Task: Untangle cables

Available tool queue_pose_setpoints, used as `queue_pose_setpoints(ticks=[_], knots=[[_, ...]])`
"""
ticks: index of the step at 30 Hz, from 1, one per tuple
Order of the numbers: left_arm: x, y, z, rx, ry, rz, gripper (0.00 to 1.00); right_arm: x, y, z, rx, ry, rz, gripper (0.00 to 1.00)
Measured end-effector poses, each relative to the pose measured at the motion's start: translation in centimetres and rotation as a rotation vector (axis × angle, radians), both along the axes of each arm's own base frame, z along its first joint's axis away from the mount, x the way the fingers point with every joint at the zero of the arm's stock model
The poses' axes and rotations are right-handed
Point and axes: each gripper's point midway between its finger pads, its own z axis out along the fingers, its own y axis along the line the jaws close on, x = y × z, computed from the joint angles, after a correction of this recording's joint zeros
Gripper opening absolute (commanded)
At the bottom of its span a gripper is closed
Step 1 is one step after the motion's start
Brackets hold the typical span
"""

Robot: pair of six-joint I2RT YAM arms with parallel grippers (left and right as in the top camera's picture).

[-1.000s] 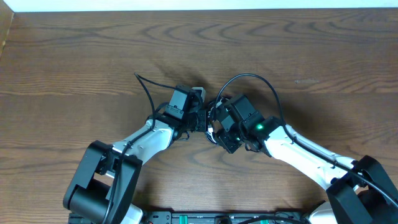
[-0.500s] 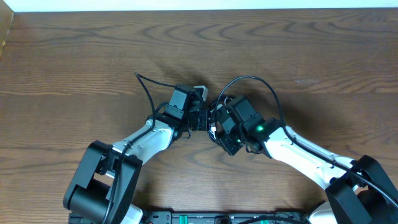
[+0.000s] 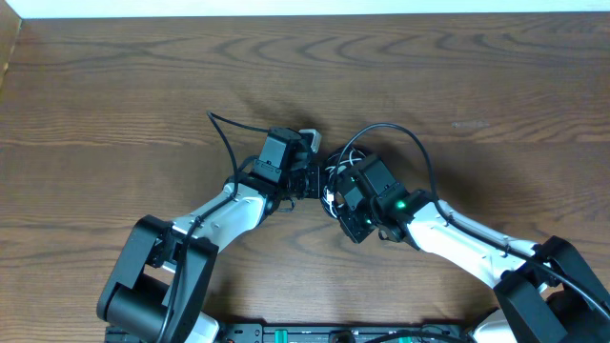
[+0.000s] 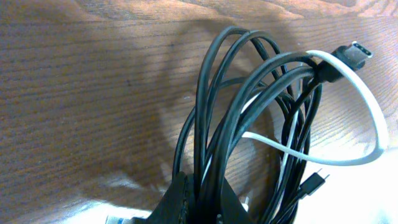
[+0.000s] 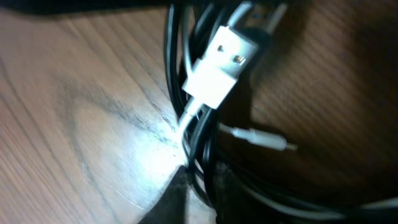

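A tangled bundle of thin black cables [image 4: 249,106] with one white cable [image 4: 367,118] looped through it hangs between my two grippers over the wooden table [image 3: 114,105]. In the overhead view the bundle [image 3: 334,173] sits at the table's middle. My left gripper [image 3: 307,181] is shut on several black strands [image 4: 208,186]. My right gripper [image 3: 334,195] is shut on black strands and the white cable [image 5: 202,180]. A white USB plug [image 5: 221,68] and a small white plug [image 5: 267,140] show in the right wrist view. A black USB-C plug [image 4: 354,56] sticks out at the top.
A black cable arcs out from each arm: one to the upper left [image 3: 221,133], one over the right arm [image 3: 405,138]. A pale edge [image 3: 286,8] runs along the table's far side.
My right gripper has moved slightly down and right, uncovering more of the bundle; white strands now show between the grippers. The left arm has stayed still.
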Motion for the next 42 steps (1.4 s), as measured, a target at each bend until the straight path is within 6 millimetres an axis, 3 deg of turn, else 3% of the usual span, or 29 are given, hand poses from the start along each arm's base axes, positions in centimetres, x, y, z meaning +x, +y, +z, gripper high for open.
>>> queue_pose_setpoints(ticks=[15,20,25,29,31,33,36,42], knots=[[-0.2,0.8,-0.8,0.047,0.022,0.025,0.08,-0.4,-0.5,0.0,-0.010,0.038,-0.055,0.01],[-0.5,2.6,-2.0,0.142,0.047,0.075,0.08,-0.4,-1.5,3.0,0.014,0.016,-0.093,0.01],[-0.2,3.6,-2.4,0.193,0.039,0.112,0.07,1.5,-6.4,6.4,-0.024,-0.054,-0.302,0.01],[0.2,4.3,-2.5,0.209,0.037,0.135,0.08,2.0,-11.7,6.4,-0.151,-0.051,-0.523,0.02],[0.2,4.4,-2.6,0.211,0.036,0.138,0.08,1.6,-14.3,5.8,-0.226,-0.018,-0.655,0.21],[0.2,4.3,-2.5,0.209,0.034,0.137,0.08,1.8,-15.4,5.7,-0.230,-0.006,-0.742,0.42],[0.6,3.7,-2.0,0.174,0.014,0.126,0.08,2.4,-13.4,6.2,-0.131,0.003,-0.694,0.60],[1.4,2.1,-0.7,0.078,-0.018,0.106,0.07,2.0,-7.1,8.0,0.080,-0.002,-0.392,0.60]])
